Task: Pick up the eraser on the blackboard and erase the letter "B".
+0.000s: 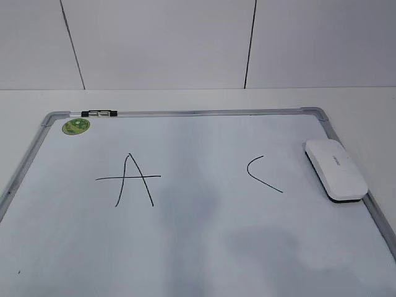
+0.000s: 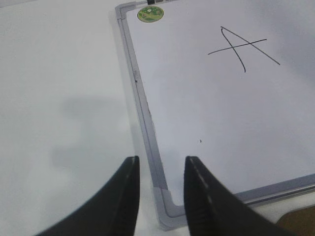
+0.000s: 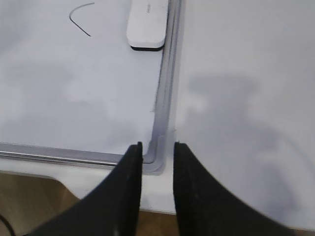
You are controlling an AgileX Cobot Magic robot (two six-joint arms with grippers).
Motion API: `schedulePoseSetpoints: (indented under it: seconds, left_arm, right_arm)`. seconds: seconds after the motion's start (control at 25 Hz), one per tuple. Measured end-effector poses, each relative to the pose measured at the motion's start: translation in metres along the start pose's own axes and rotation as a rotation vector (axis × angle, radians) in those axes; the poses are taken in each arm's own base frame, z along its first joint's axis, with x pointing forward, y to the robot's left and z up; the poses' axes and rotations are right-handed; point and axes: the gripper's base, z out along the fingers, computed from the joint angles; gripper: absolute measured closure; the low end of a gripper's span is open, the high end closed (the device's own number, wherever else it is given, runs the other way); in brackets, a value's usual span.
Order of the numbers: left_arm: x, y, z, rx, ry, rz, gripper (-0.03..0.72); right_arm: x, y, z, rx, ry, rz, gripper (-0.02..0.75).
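The white eraser (image 1: pixel 335 168) lies on the right edge of the blackboard (image 1: pixel 204 112), partly over its frame. It also shows at the top of the right wrist view (image 3: pixel 147 22). The board carries a crossed "A" (image 1: pixel 130 179) and an open "C" (image 1: pixel 263 173). No letter "B" shows; the space between them is blank. My left gripper (image 2: pixel 162 160) is open and empty above the board's near left corner. My right gripper (image 3: pixel 157 145) is open and empty above the near right corner (image 3: pixel 158 157). Neither gripper is in the exterior view.
A green round sticker (image 1: pixel 75 126) and a small black-and-silver clip (image 1: pixel 99 113) sit at the board's far left corner. White table surrounds the board. The table's front edge and brown floor (image 3: pixel 29 196) show below the right gripper.
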Motion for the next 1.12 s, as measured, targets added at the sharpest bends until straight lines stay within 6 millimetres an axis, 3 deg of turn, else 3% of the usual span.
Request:
schedulePoseSetpoints:
  seconds: [0.28, 1.12]
  left_arm:
    - [-0.001, 0.0, 0.001, -0.004, -0.019, -0.001, 0.457]
    - [0.002, 0.002, -0.001, -0.03, -0.036, 0.013, 0.457]
  right_arm:
    - [0.001, -0.004, 0.014, 0.042, -0.068, -0.018, 0.539]
    - [0.002, -0.008, 0.015, 0.088, -0.066, -0.028, 0.539]
